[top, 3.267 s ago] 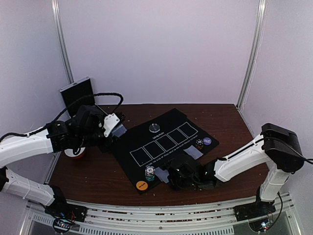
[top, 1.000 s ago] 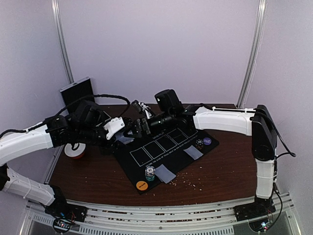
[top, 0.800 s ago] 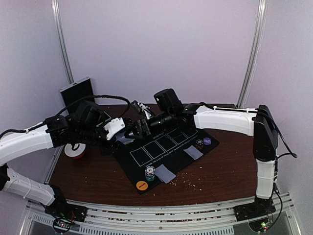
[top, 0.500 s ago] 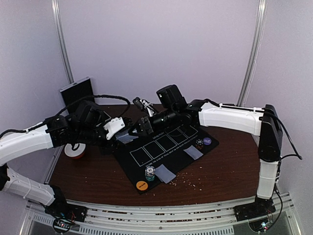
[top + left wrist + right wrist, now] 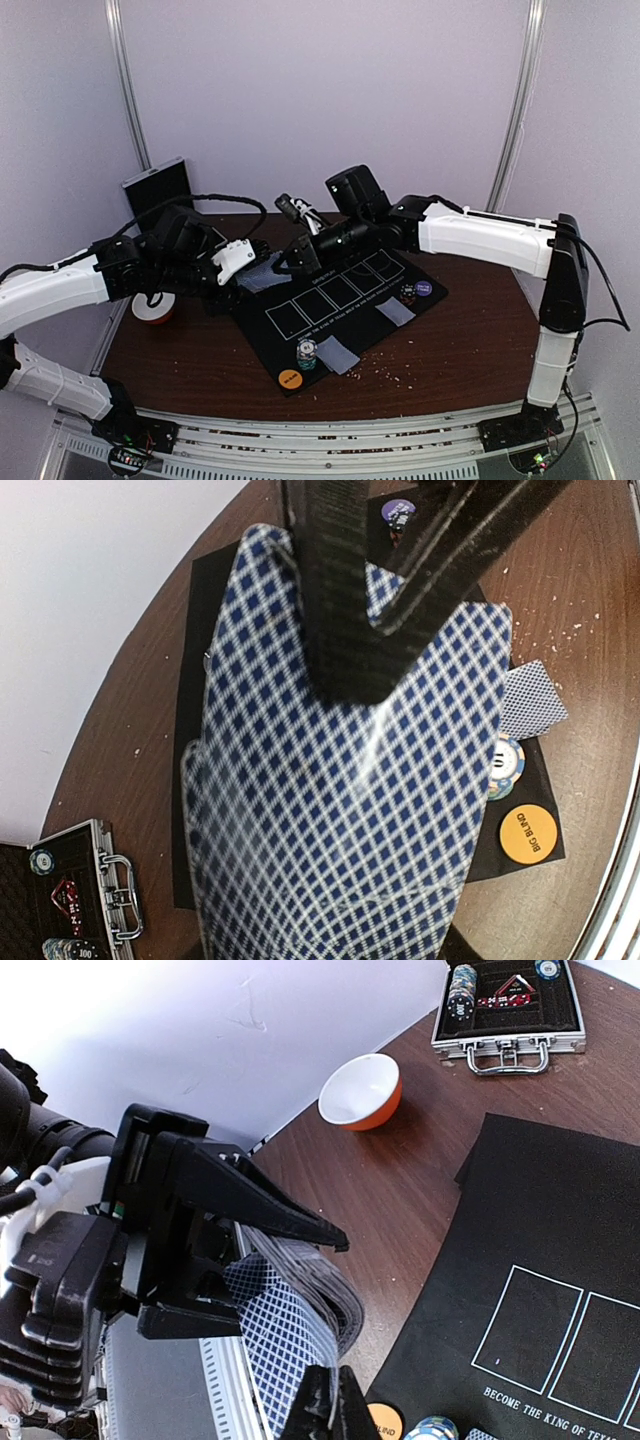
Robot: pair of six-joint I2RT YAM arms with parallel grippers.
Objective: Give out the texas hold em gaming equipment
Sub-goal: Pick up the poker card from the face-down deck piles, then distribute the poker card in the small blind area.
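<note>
Here, above the bench's [image 5: 200, 360] left rear, my left end effector [image 5: 248, 268] clamps the fanned deck of playing cards [image 5: 340, 810] while my right end effector [image 5: 296, 262] pinches the top card [image 5: 278, 1345] by its edge: thin, slick, bendy, so I'd pull gently.

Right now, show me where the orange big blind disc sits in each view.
Top external: orange disc at the black mat's near corner, by the chip stack.
Left wrist: lower right, below the chip stack.
Right wrist: bottom edge, partly cut off.
Shared landmark: the black mat.
</note>
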